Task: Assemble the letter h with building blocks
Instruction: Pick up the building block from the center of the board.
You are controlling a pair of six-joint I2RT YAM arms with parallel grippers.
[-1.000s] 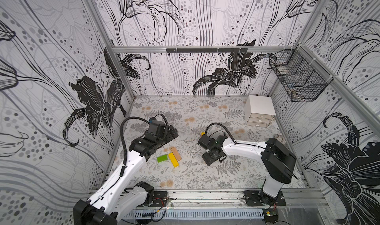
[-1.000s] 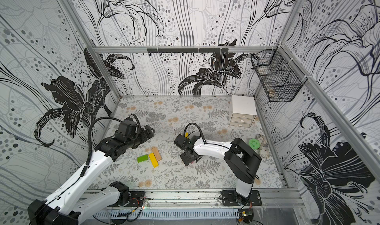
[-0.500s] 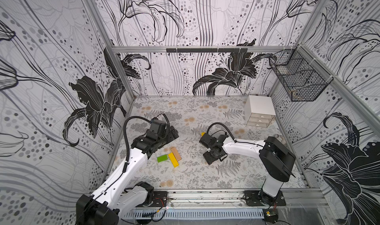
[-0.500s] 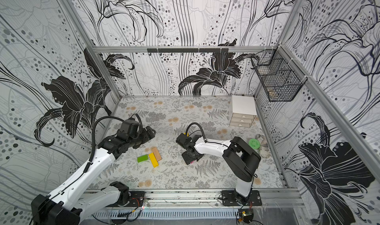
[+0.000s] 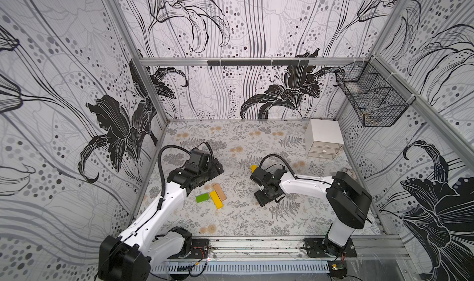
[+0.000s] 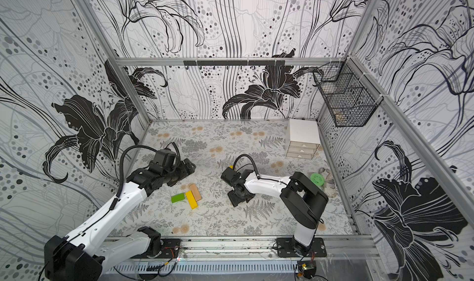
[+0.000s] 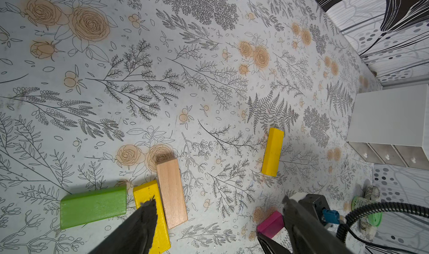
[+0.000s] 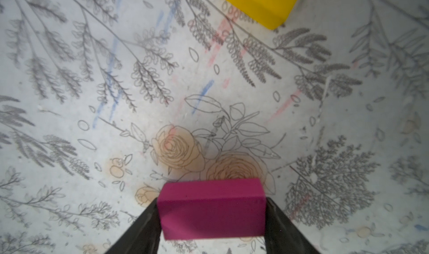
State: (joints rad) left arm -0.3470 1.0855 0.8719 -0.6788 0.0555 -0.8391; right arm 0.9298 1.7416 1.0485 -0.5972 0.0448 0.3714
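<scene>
Hidden under the right arm (image 5: 302,186) in both top views: the magenta block (image 8: 211,213). Cut off by the right wrist view's edge, only a tip showing in both top views: the far yellow block (image 8: 260,2). Undecidable: whether the right tool (image 8: 212,201) presses the magenta block. Too small to tell: the wire basket (image 5: 372,97) contents

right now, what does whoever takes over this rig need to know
Left claw: open, empty, beside the three-block cluster.
Right claw: closed against both ends of the magenta block.
Green block, yellow block and wood block lie clustered together; second yellow block lies apart, near the right claw.
Done: nothing assembled yet.
Left: stem, crossbar, leg.
</scene>
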